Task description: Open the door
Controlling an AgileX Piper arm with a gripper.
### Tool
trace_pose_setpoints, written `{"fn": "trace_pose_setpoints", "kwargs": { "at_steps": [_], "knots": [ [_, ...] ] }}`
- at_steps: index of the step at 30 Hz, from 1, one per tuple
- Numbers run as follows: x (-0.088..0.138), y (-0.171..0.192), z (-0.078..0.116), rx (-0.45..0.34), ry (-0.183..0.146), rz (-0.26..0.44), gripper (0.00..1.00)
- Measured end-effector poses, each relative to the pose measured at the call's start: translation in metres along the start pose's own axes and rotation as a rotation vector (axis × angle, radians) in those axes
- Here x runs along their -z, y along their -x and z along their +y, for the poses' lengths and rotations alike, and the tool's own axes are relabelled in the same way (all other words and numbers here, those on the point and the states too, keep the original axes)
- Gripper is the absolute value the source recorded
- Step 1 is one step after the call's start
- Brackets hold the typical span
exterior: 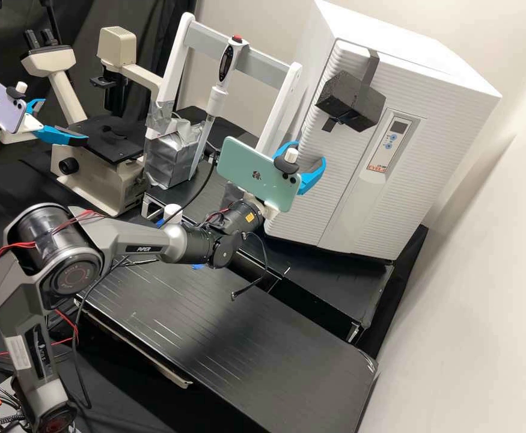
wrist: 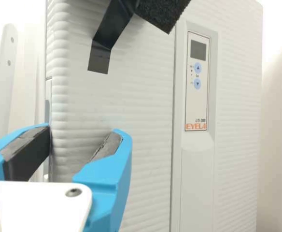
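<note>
Door (exterior: 311, 156), white and finely ribbed with a rounded side edge, appears shut on the front of the cabinet (exterior: 443, 78), which stands toward the right edge of the rear tabletop (exterior: 335, 282). Nearest, the grey arm (exterior: 136, 240) bears printed lettering; its forearm passes above the left end of the front tabletop (exterior: 232, 343). Near the wrist, a pale green phone (exterior: 256, 174) carries a maker's mark. Beyond it, the gripper (exterior: 311, 151) is beside the door's side edge, its blue fingers (wrist: 109, 169) well spread and dark-padded, with nothing held between them; whether either touches the door, I cannot tell. Higher up, a dark foam block (exterior: 351, 99) hangs at the door's front from a black strap (exterior: 370, 72). Beside a long vertical seam, a recessed panel (wrist: 197, 106) has a grey display (wrist: 198, 50), two round blue buttons (wrist: 197, 76) with arrows, small dark print and, at its foot, a red-lettered label (wrist: 195, 126).
</note>
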Motion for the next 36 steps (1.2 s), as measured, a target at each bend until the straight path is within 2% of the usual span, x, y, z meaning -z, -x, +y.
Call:
{"fn": "trace_pose_setpoints", "kwargs": {
  "at_steps": [5,12,21,27,36],
  "knots": [
    [-0.006,0.006,0.003,-0.011,0.007,0.013,0.0],
    [-0.013,0.032,0.014,-0.051,-0.018,0.007,0.0],
    [-0.028,0.067,0.028,-0.127,-0.071,-0.047,0.0],
    [-0.04,0.081,0.035,-0.17,-0.07,-0.077,0.0],
    [-0.054,0.106,0.049,-0.28,-0.108,-0.151,0.0]
  ]
}}
